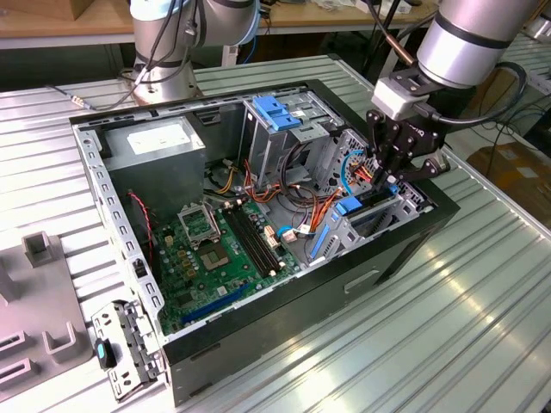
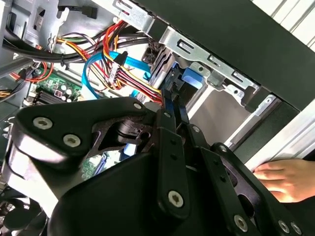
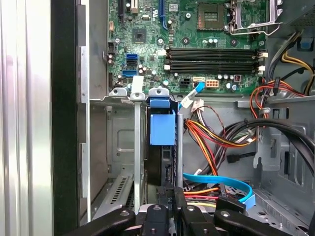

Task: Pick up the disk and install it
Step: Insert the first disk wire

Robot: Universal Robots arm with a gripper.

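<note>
- One open computer case (image 1: 258,327) is seen lying on a ribbed metal table (image 1: 448,327) in the exterior view; to the exterior view's left of it, one grey fixture block (image 1: 39,318) and one loose metal bracket (image 1: 125,348) are laid.
- Inside the case, one green motherboard (image 1: 215,258) is mounted, with one empty processor socket (image 1: 200,225); in the first wrist view four memory slots (image 3: 214,59) are counted.
- One grey power-supply box (image 1: 155,146) with a white sticker is housed in the far corner, well apart from the fingers.
- One upper metal cage carrying one blue latch (image 1: 277,114) is placed between the power supply and the gripper.
- Bundles of red, orange, yellow and black wires (image 2: 128,73) and one flat blue cable (image 3: 221,182) are routed just beside the fingers.
- One gripper (image 1: 392,182) is lowered into the drive cage (image 1: 379,219) at the case's end on the exterior view's right.
- One disk (image 3: 160,162) is seen edge-on, standing upright in a cage slot directly beyond the fingertips, with its blue carrier rail (image 3: 162,129) showing.
- The fingers (image 2: 174,105) are brought close together around the disk's thin edge; whether it is actually clamped cannot be told.
- One person's hand (image 2: 288,179) is rested outside the case wall, beside the gripper.
</note>
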